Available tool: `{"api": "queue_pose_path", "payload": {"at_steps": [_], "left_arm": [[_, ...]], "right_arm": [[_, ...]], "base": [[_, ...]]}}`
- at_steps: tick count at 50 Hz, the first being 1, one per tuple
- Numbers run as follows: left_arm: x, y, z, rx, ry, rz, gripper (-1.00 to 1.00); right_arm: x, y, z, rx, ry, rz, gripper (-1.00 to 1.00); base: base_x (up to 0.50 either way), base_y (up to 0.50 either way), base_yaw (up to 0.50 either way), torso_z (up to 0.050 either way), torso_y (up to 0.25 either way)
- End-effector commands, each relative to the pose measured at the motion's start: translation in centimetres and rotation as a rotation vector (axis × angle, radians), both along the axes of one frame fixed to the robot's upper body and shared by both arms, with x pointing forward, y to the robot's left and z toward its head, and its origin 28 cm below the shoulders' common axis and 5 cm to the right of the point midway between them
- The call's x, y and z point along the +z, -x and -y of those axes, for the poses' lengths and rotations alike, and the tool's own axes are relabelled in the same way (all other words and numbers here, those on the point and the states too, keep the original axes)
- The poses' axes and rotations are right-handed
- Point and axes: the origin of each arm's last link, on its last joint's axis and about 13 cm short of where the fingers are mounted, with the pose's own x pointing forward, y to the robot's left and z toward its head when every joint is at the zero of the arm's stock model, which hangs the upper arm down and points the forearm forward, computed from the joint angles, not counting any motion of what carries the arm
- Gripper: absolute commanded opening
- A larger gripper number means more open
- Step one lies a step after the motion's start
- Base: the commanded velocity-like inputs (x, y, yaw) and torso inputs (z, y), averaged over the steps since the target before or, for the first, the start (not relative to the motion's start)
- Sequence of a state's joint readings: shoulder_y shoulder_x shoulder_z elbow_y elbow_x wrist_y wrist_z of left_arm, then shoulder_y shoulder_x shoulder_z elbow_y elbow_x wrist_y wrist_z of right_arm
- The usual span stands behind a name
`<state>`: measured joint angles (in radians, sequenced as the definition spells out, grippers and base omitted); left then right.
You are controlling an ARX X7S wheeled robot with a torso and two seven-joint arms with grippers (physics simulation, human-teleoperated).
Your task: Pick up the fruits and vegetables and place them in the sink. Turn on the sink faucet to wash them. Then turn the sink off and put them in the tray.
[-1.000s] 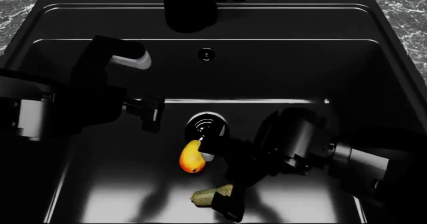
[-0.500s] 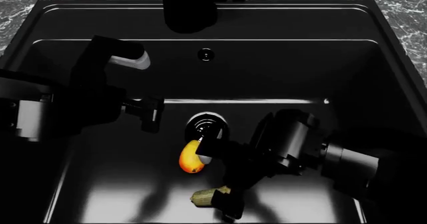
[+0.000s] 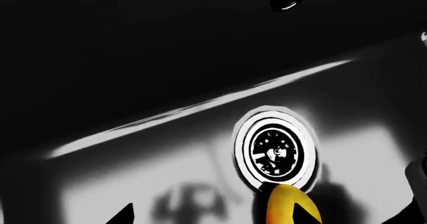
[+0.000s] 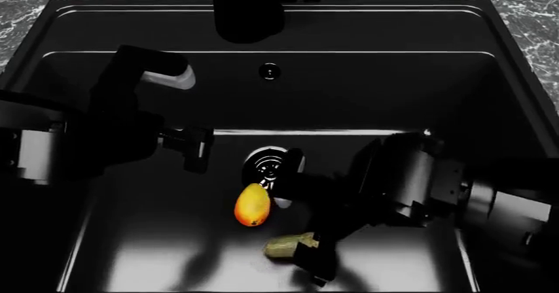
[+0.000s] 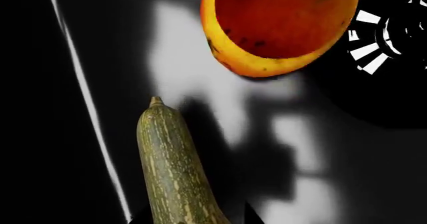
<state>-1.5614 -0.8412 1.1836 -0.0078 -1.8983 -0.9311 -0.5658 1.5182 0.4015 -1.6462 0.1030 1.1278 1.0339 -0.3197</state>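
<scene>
**Both fruits are in the basin**

The oval yellow-orange mango [image 4: 252, 205] lies on the black sink [image 4: 131, 254] floor — right gripper [image 4: 302, 237] fingers closed around the lifted elongated green squash; left gripper [image 4: 196, 149] state unclear.

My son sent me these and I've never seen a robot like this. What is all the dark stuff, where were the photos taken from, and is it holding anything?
It is a simulated two-armed robot reaching into a black sink. One picture looks down from its head: the bulky dark shapes are its left gripper and right gripper. The other two come from small cameras near each gripper.

On the sink floor lies a mango, close to the round metal drain. The faucet stands at the back edge.

The left gripper holds nothing that I can see. The right gripper holds a squash, lifted off the sink floor, with the mango just beyond.
</scene>
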Motion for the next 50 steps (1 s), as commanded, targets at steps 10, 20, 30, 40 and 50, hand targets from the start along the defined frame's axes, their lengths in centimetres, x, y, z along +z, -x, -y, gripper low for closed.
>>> {"api": "queue_pose_path", "payload": {"at_steps": [10,20,30,40,50], "left_arm": [[0.1,0.2,0.7,-0.018,-0.025,-0.008,1.0],[-0.5,1.0,2.4,-0.037,-0.05,-0.082,1.0],[-0.9,0.7,3.9,-0.009,-0.049,-0.123,1.0],[-1.3,0.7,5.5,0.01,-0.051,-0.147,1.0],[-2.8,1.0,6.4,0.014,-0.075,-0.185,1.0]], "right_arm": [[7.2,2.0,2.7,-0.039,-0.013,0.127,-1.0],[10.8,1.6,4.2,-0.162,-0.059,0.269,-1.0],[12.3,0.6,4.8,-0.339,-0.063,0.382,-1.0],[13.1,0.1,5.0,-0.441,-0.063,0.435,-1.0],[13.0,0.2,5.0,-0.446,-0.06,0.442,-1.0]], "base": [[0.0,0.0,0.0,0.0,0.0],[0.0,0.0,0.0,0.0,0.0],[0.0,0.0,0.0,0.0,0.0],[0.0,0.0,0.0,0.0,0.0],[0.0,0.0,0.0,0.0,0.0]]}}
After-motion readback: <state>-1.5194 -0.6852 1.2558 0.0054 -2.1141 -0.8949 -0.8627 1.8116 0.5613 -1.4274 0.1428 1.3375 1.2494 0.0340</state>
